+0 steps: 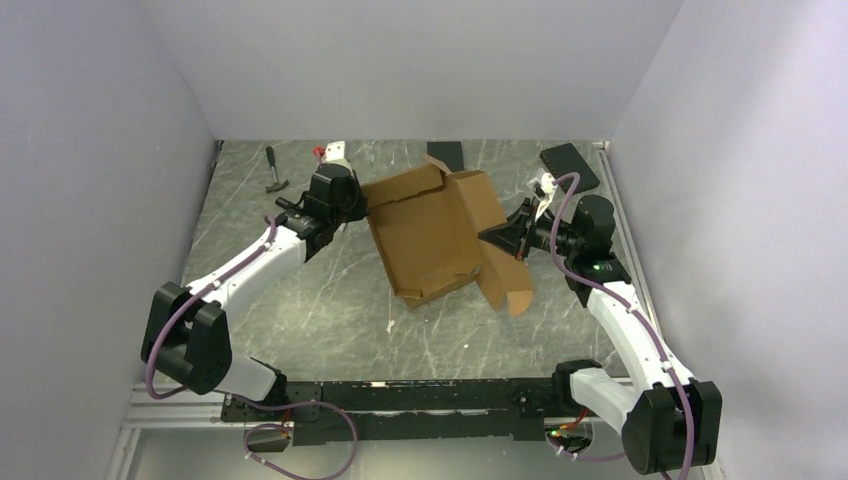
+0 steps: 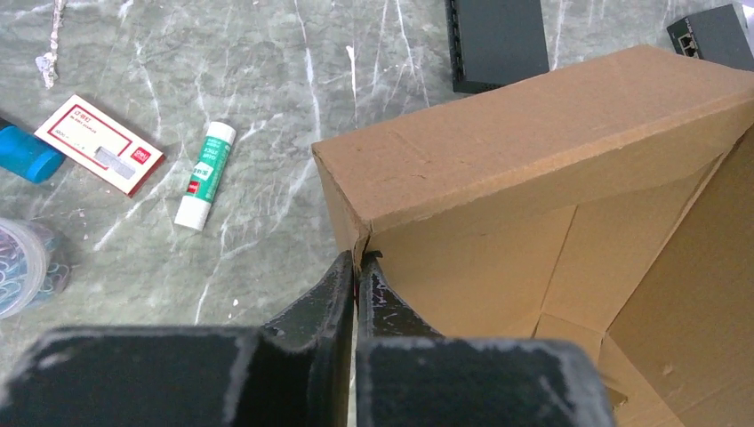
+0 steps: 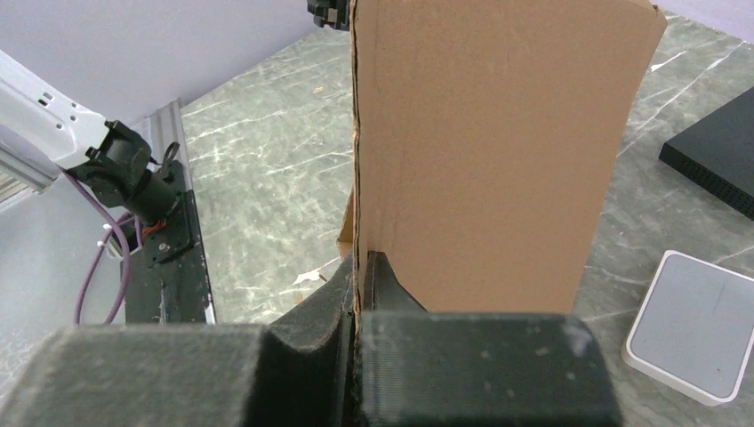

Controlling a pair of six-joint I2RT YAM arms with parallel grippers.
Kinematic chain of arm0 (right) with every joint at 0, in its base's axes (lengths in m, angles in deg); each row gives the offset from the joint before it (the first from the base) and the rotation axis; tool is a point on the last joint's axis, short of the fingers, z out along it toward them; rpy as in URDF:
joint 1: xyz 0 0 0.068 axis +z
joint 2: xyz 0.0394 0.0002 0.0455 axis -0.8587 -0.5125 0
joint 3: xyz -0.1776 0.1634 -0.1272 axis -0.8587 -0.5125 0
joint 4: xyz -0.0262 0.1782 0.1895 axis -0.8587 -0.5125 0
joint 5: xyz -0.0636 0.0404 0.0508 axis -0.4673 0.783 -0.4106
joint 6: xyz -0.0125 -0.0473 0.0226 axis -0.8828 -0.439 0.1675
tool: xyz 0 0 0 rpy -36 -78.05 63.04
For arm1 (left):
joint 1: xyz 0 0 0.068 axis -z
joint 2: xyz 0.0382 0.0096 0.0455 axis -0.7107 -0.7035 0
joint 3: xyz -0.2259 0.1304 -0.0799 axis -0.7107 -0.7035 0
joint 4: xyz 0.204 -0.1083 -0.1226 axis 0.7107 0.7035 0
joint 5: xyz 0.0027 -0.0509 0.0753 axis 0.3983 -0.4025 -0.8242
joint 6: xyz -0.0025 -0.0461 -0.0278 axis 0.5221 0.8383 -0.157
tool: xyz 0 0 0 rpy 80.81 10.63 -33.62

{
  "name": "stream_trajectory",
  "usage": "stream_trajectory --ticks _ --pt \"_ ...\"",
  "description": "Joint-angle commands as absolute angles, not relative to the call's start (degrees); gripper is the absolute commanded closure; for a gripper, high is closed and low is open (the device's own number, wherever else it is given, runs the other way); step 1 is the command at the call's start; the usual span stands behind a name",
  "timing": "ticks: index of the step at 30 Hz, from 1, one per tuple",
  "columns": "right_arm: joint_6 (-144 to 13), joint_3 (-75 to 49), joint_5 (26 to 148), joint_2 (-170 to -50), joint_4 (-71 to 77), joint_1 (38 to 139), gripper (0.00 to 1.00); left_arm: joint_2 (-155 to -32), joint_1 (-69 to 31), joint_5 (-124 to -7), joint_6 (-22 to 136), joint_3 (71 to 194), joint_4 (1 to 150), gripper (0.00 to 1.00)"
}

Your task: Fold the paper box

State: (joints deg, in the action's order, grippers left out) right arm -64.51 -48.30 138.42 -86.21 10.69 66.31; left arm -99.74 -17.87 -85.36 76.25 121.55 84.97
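Item 1, paper box (image 1: 437,232): plain brown corrugated cardboard, die-cut, with creases and flaps, partly raised into a shallow tray. It lies mid-table between the 2 arms, 1 long flap spread on the right; the wrist views cut off its far panels. Left gripper (image 2: 357,267): black fingers pressed together on the lower corner of an upright box wall; the pinched edge is hidden between them. Right gripper (image 3: 358,267): clamped on the left edge of an upright cardboard panel, which blocks about a third of that view. Table (image 1: 300,300): grey-green stone-look surface with white veining. Glue stick (image 2: 205,175): white cylinder with a green label and a small red mark, print too small to read. Card (image 2: 100,144): flat white rectangle with a red border and a red logo patch, text illegible. Blue object (image 2: 27,151): rounded, cut off by the left frame edge and not identifiable. Tub (image 2: 22,267): translucent and round, holding coloured loops, half out of frame. 2 black slabs: near slab (image 2: 498,40), matt and rectangular, cropped at the top; far slab (image 2: 711,31), with small sockets on its side face. White case (image 3: 693,325): a flat rounded square with a grey top, cut off by the frame edge. Hammer (image 1: 276,172): dark, lying at the far left of the table.
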Motion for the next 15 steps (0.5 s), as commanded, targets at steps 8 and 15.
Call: stream_trajectory --ticks 8,15 --pt "-65.27 -49.22 140.05 -86.2 12.23 67.67 1.0 -102.01 -17.46 -82.51 78.5 123.44 82.01 0.81" --pt "-65.55 -49.17 140.33 -85.93 12.19 69.04 1.0 -104.05 -17.46 -82.07 80.26 125.86 82.9 0.86"
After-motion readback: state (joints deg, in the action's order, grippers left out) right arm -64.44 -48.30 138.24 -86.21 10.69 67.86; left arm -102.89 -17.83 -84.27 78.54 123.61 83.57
